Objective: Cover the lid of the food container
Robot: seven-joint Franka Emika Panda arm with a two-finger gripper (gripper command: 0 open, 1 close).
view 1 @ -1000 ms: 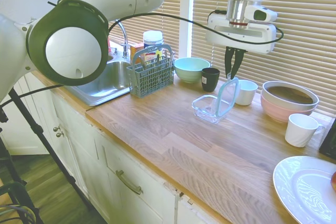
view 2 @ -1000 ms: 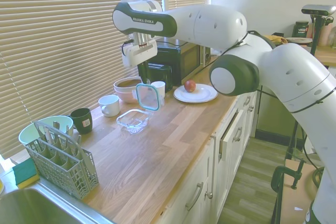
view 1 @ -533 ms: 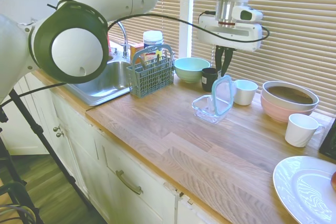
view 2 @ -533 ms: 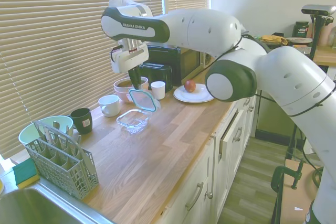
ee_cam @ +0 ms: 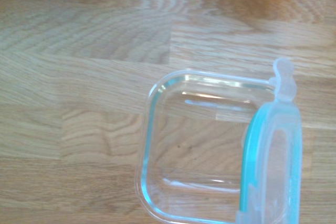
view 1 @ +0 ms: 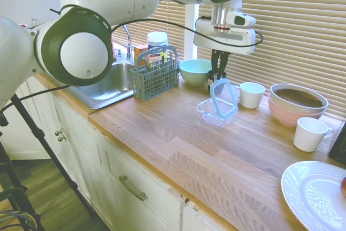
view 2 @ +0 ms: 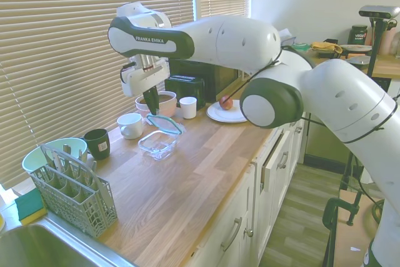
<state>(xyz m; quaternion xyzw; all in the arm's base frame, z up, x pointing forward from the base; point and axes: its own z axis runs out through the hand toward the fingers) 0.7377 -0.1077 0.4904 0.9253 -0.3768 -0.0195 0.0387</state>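
Observation:
The clear food container (view 1: 212,114) (view 2: 157,144) sits on the wooden counter (view 1: 178,150). The teal-rimmed lid (view 1: 224,97) (view 2: 165,123) hangs tilted over the container's far side, lower edge near the rim. My gripper (view 1: 219,77) (view 2: 152,108) points straight down and is shut on the lid's upper edge. In the wrist view the container (ee_cam: 194,145) fills the lower middle, with the lid (ee_cam: 270,166) seen edge-on along its side.
Behind the container stand a teal bowl (view 1: 195,71), a black mug (view 2: 97,143) and a white mug (view 1: 252,94). Stacked bowls (view 1: 298,103), another mug (view 1: 310,133) and a plate (view 1: 316,194) lie right. A cutlery basket (view 1: 155,75) and sink (view 1: 107,84) are left.
My gripper has carried the lid sideways toward the black mug and the sink end. The lid has tipped flatter and come lower over the container.

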